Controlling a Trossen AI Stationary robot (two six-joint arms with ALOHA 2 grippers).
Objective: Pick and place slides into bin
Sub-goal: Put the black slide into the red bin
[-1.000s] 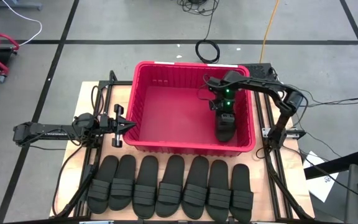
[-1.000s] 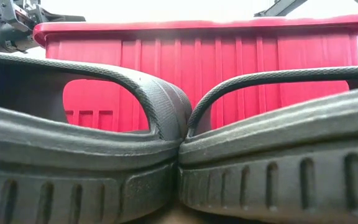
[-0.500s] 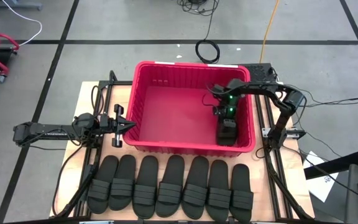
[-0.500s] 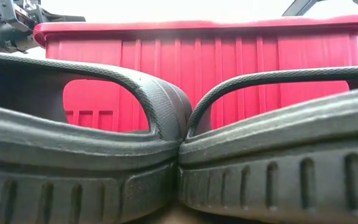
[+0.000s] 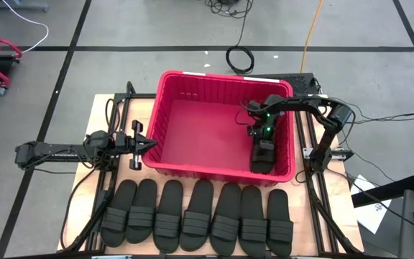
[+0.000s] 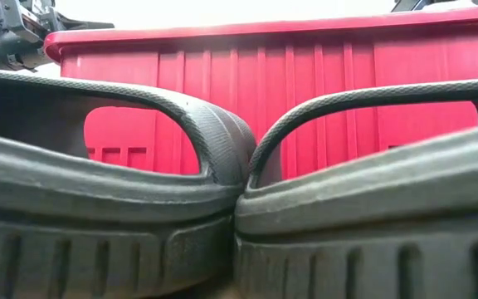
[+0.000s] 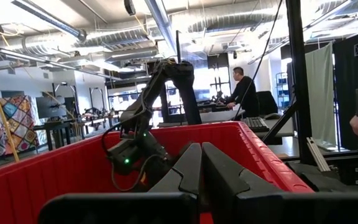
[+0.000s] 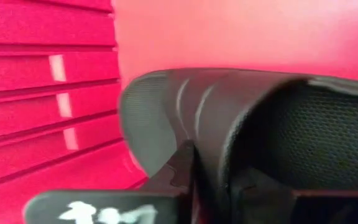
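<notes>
My right gripper [image 5: 263, 139] is inside the red bin [image 5: 192, 86], near its right wall, and is shut on a black slide [image 5: 262, 157]. This slide fills the right wrist view [image 8: 166, 106]. Several more black slides [image 5: 200, 223] lie side by side, soles down, on the table in front of the bin. Two of them fill the low view [image 6: 106, 208]. My left gripper [image 5: 146, 146] is shut and empty, hovering just outside the bin's left wall. Its joined fingers show in the left wrist view [image 7: 201, 168]. My right gripper holds the slide by its ribbed strap [image 8: 204, 118], at the strap's edge. One finger [image 8: 182, 171] is on the strap's outside and the other is under it. The fingers come from above, slanting toward the near wall. The slide lies lengthwise near-to-far, its near end [image 5: 261, 168] by the bin's near wall.
The bin takes up the middle of the table, and its near wall [image 6: 305, 100] stands right behind the row of slides. Metal frame rails [image 5: 304, 144] run along both table sides. A person [image 7: 244, 93] stands far off in the room.
My right gripper has carried the slide inside the bin toward the table's near edge and lower, to the near right corner. The bin's right end has shifted a little toward the near edge, and the right slide in the low view has been nudged.
</notes>
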